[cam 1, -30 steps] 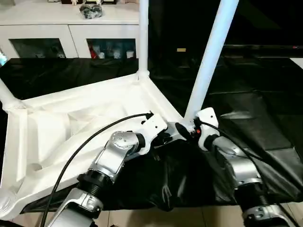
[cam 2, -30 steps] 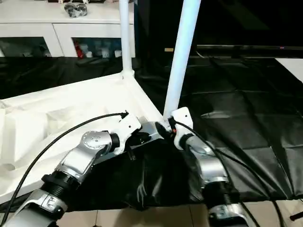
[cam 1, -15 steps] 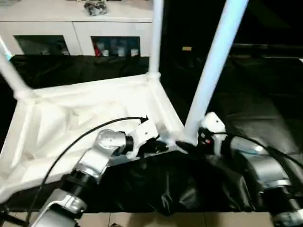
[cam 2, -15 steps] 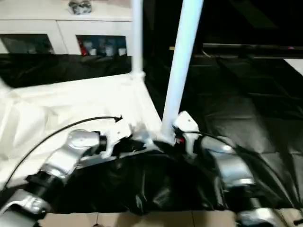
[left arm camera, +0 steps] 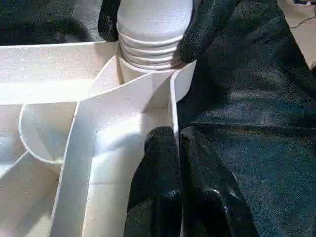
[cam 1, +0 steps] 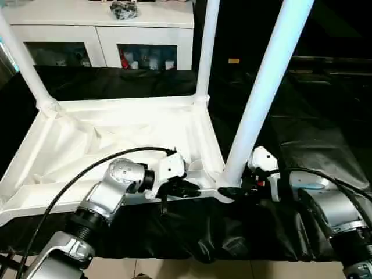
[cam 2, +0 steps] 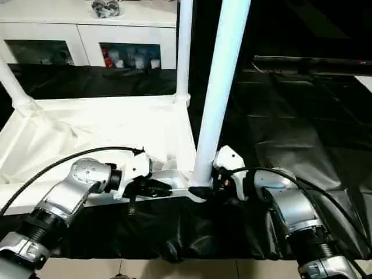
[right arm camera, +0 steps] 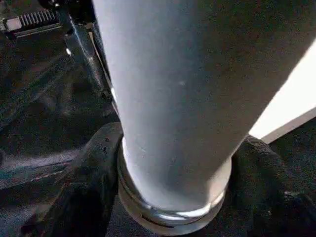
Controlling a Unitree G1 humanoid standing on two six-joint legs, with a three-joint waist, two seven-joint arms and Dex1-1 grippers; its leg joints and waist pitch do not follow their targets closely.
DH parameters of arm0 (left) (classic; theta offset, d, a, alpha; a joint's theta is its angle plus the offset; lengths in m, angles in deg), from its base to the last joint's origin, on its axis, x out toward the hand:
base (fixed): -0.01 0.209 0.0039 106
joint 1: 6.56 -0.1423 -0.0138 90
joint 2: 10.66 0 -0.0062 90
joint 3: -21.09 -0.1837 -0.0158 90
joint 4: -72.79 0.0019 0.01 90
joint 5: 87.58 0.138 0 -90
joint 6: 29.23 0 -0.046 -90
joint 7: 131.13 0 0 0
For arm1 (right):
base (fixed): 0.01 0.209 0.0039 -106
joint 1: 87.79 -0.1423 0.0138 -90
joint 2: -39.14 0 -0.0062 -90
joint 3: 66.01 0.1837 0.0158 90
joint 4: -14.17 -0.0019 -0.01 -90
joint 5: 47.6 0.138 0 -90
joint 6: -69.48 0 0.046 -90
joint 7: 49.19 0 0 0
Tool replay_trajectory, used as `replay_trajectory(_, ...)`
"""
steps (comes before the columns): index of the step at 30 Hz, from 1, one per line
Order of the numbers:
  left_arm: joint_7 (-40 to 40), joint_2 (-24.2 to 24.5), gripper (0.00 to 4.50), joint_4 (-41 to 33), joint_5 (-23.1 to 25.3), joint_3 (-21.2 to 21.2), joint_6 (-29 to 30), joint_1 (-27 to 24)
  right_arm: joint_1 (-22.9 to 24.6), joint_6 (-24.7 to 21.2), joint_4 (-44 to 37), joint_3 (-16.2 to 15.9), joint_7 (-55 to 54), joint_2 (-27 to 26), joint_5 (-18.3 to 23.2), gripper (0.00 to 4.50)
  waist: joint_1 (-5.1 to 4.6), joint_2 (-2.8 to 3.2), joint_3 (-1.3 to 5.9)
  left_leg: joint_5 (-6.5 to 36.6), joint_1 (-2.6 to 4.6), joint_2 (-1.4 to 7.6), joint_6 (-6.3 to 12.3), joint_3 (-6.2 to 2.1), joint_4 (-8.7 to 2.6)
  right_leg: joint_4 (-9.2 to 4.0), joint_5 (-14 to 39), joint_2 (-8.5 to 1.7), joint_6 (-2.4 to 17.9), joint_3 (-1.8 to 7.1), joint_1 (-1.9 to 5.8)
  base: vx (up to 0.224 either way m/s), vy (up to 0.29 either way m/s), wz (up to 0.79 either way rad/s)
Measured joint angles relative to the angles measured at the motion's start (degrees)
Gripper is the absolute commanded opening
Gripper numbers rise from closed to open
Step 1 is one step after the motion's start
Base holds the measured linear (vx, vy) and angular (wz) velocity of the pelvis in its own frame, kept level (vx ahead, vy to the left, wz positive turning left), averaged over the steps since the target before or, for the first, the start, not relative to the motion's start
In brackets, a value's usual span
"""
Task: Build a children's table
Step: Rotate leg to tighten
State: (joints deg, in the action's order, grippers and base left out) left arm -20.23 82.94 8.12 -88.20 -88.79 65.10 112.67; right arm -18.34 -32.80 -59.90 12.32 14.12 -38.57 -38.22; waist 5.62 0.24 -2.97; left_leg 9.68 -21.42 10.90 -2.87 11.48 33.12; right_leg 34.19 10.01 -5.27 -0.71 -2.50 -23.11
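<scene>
Left eye view shows the small all-white plastic children's table [cam 1: 116, 136] lying upside down on a black plastic sheet [cam 1: 314, 133], its ribbed underside facing up and its near rim running along the sheet's crumpled front fold, just short of the tiled floor [cam 1: 174, 270]. To the right of the tabletop the black sheet lies bare and wide; behind it a white cabinet with glass doors [cam 1: 104, 40] closes the far side. Three long round white legs stand up from corner sockets: the near-right leg [cam 1: 264, 93], the far-right leg [cam 1: 206, 52] and the far-left leg [cam 1: 23, 61]; the near-left corner runs off the picture edge. The left claw [left arm camera: 177, 148] is clenched, its two black fingertips [left arm camera: 160, 158] pressed together and resting at the near rim wall of the tabletop, close to the near-right corner socket; whether a thin rim edge is pinched between them cannot be told. The right claw [cam 1: 232, 190] sits at the foot of the near-right leg, with its black fingers [right arm camera: 261, 168] spread on either side of the ringed base where the leg enters the socket; whether they press on it cannot be told. Two silver forearms reach in from the bottom edge.
</scene>
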Motion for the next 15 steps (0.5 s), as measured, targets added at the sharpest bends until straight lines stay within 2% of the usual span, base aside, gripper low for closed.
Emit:
replay_trajectory(5,1.0,-0.8,0.00,0.2,-0.2,0.1,0.7,0.0,0.5,-0.6,-0.5,0.2,-0.9,-1.0,0.0,2.74,0.00,0.00,0.01,0.0,0.03,0.00,0.00,0.00,0.01,0.05,0.0,0.00,0.0,0.00,0.02,0.000,0.000,0.00)
replay_trajectory(8,3.7,-2.1,0.00,0.4,0.5,0.6,2.1,0.0,1.7,-1.6,-0.9,1.4,-4.7,-2.8,-0.3,2.74,0.04,-0.10,0.06,0.0,0.18,0.00,-0.01,0.00,0.01,0.10,0.0,0.00,0.0,0.01,0.12,0.000,0.000,0.00)
replay_trajectory(13,14.0,-7.3,0.00,3.9,3.4,2.3,5.1,1.7,2.1,-2.9,1.5,6.5,-23.6,-12.9,-2.9,2.73,-0.82,-0.29,0.08,0.0,0.35,-0.03,-0.02,-0.03,0.00,-0.06,0.1,-0.01,-0.2,0.00,0.21,0.000,0.000,0.00)
replay_trajectory(15,18.4,-9.8,0.00,5.0,4.5,2.6,6.6,2.6,0.7,-4.1,3.4,8.4,-32.1,-17.1,-3.7,2.73,-1.36,-0.31,0.08,0.0,0.38,-0.11,-0.02,-0.09,0.02,-0.26,0.1,-0.06,-0.2,-0.01,0.18,0.000,0.000,0.00)
